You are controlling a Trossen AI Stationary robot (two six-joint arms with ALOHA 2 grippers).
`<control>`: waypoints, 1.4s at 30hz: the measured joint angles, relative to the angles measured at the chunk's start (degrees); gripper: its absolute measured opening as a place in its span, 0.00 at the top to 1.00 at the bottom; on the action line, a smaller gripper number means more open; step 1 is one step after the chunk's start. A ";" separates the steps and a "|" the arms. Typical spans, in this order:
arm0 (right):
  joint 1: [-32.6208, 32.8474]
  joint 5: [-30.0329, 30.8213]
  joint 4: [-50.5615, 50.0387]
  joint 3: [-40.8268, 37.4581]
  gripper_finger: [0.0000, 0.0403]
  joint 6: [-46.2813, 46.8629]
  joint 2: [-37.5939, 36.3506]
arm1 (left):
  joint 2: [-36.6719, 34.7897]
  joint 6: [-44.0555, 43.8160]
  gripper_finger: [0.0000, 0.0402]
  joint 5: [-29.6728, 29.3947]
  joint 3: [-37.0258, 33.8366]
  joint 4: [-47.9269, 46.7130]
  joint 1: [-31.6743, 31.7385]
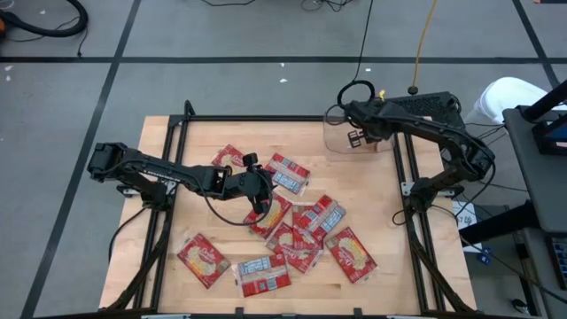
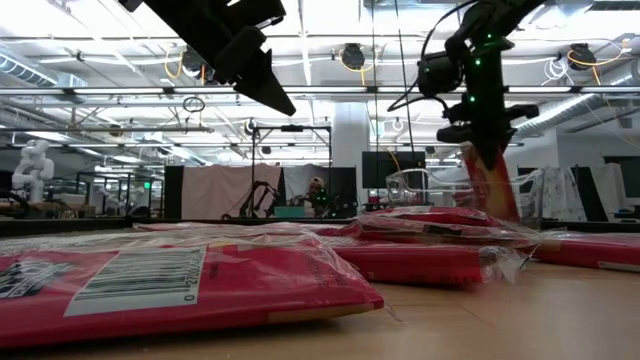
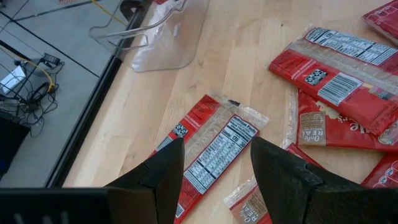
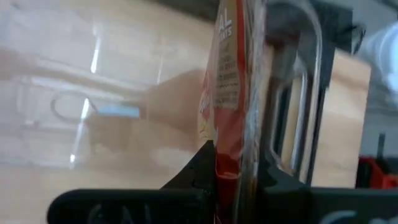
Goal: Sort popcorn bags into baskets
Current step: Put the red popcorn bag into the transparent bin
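Several flat red popcorn bags (image 1: 301, 232) lie scattered and partly overlapping on the middle and near part of the wooden table. The clear plastic bin (image 1: 341, 133) stands at the far right of the table. My left gripper (image 1: 263, 202) hovers open above the pile; in its wrist view its fingers stand on either side of a label-side bag (image 3: 214, 149) lying below them. My right gripper (image 1: 359, 137) is over the bin, shut on one popcorn bag (image 2: 496, 185) that hangs down by the bin (image 2: 440, 190). My right gripper pinches a popcorn bag by one end (image 4: 231, 155) between its two fingers, coming from above and pointing down. The bag hangs edge-on and upright below the fingers, over the clear bin. Its lower end (image 2: 500, 210) is hidden behind nearer bags.
Black frame rails (image 1: 403, 190) run along the table's left, right and far edges. Bare wood (image 1: 190, 204) shows left of the pile and between the pile and the bin. A white object (image 1: 500, 97) and equipment stand off the table to the right.
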 joint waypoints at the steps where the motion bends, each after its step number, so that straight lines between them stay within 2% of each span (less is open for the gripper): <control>1: -0.30 -1.00 -0.50 -0.02 0.95 0.27 -0.09 | 0.00 0.00 0.52 0.00 0.00 0.00 0.00; 8: -2.15 -2.30 -0.34 -0.02 0.95 0.49 -1.35 | 0.00 -0.19 0.52 0.02 0.00 0.29 0.00; 12: -3.66 -6.30 -0.37 -0.02 0.95 -1.80 -1.86 | 0.00 -0.33 0.52 1.46 0.00 0.27 0.00; 18: -6.07 -6.24 -0.35 -0.02 0.95 -3.66 -1.86 | 0.00 -0.44 0.52 1.62 0.00 0.41 -0.04; 28: -8.59 -6.21 -0.32 -0.15 0.84 -5.85 -1.86 | 0.00 -1.39 0.52 2.86 0.00 0.27 -0.04; 42: -8.99 3.19 -0.83 -2.03 0.71 -5.60 -1.86 | 0.00 -1.10 0.52 3.02 0.00 -0.19 0.00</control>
